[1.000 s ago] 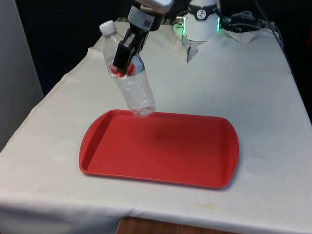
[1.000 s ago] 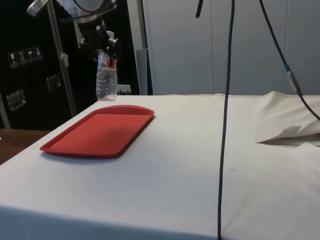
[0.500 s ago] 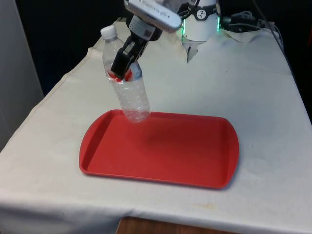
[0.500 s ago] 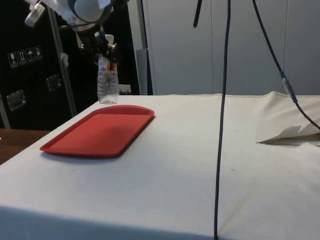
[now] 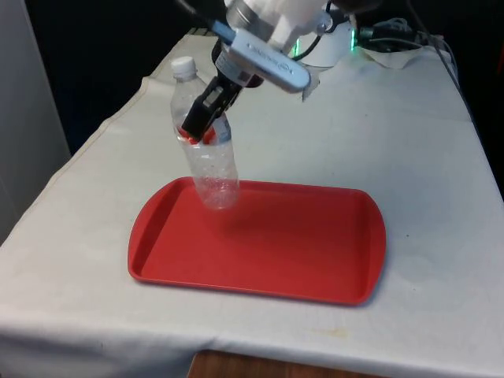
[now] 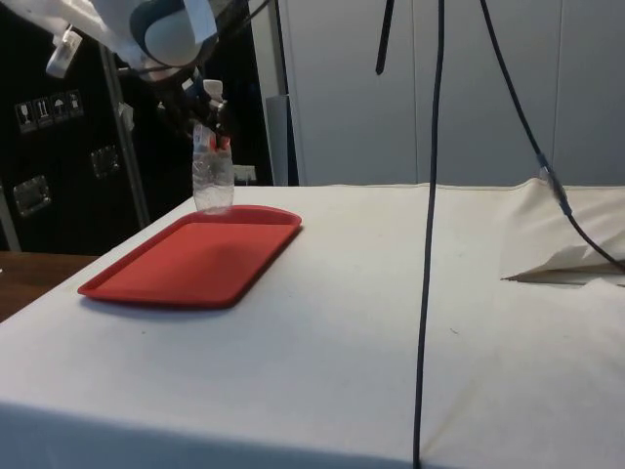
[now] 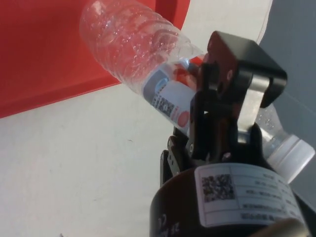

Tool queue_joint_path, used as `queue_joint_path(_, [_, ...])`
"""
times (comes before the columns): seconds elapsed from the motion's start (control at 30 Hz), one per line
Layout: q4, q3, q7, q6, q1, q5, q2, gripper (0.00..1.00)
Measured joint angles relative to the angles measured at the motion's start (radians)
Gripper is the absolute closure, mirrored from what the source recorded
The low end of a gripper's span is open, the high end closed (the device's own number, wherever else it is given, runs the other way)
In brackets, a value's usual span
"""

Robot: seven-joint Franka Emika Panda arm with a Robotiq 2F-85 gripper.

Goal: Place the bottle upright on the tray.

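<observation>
A clear plastic bottle with a white cap and a red-and-white label hangs nearly upright, its cap leaning slightly to the front view's left. My gripper is shut on the bottle at the label. The bottle's base hovers at the far left corner of the red tray, just above its rim. In the side view the bottle hangs over the tray's far end under the gripper. In the wrist view the fingers clamp the labelled part of the bottle, with the tray beyond.
The tray lies on the white cloth near the table's front edge. Cables and crumpled cloth lie at the far right by the robot's base. A black cable hangs down in the side view.
The bottle has turned from a strong tilt to nearly upright and dropped lower, toward the tray's far left corner. The gripper has kept its hold throughout.
</observation>
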Motion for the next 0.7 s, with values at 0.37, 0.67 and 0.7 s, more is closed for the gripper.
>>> queue_joint_path(0.37, [0.033,0.001,0.063,-0.028,0.010,-0.033,0.043,1.00])
queue_joint_path(0.67, [0.072,0.008,0.113,-0.065,0.017,-0.061,0.082,1.00])
queue_joint_path(0.7, [0.081,0.010,0.122,-0.074,0.020,-0.066,0.088,1.00])
